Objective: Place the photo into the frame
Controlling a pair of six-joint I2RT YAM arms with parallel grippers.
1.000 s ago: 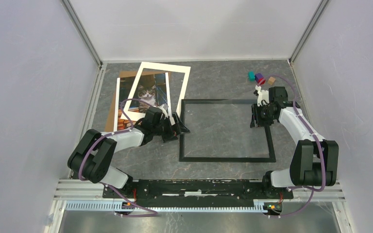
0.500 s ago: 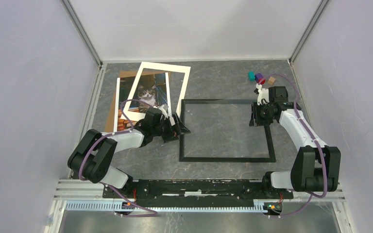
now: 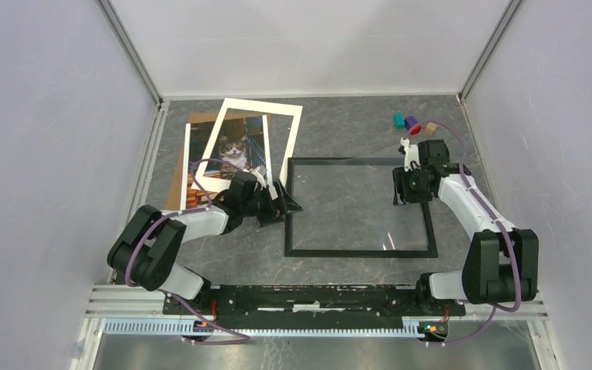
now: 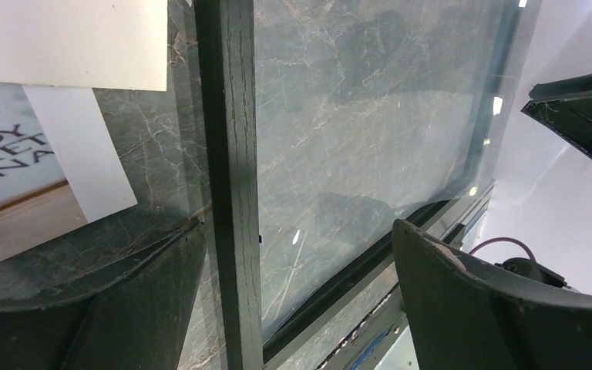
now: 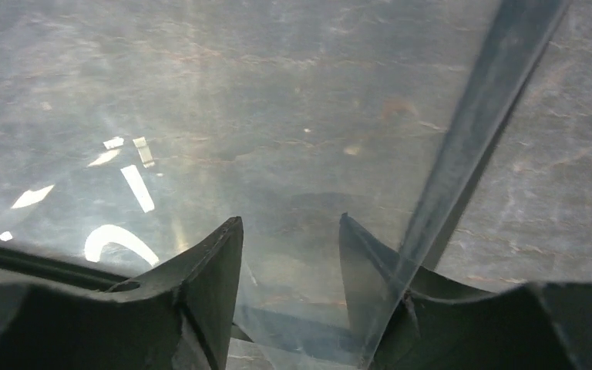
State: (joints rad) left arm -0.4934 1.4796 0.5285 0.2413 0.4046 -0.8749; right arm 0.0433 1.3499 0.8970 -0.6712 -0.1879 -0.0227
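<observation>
Grey marbled desk (image 3: 354, 127), walled in pale panels, carries everything you see. Your left fingers (image 4: 85, 308) stand wide apart and hold nothing; they straddle the left bar of the frame (image 4: 235, 193), one fingertip on either side of it, low over the desk. Just outside that bar, a corner of the white mat (image 4: 69, 38) shows in the left wrist view. Your right fingers (image 5: 208, 285) stand partly apart over the frame's right side, about midway along it, with the near edge of the clear sheet (image 5: 239, 116) in the gap between them; you cannot tell whether either fingertip touches it. The frame's right bar runs past the outer finger, seen through the sheet. From above, the frame lies flat at the middle of the desk with the clear sheet inside its opening, catching glints near the front right corner. The photo (image 3: 235, 150) is outside the frame, to its left: it lies under the tilted white mat, the cat showing through the mat's window, and both rest on the brown backing board (image 3: 179, 185). Small coloured blocks (image 3: 412, 122) sit at the far right.
</observation>
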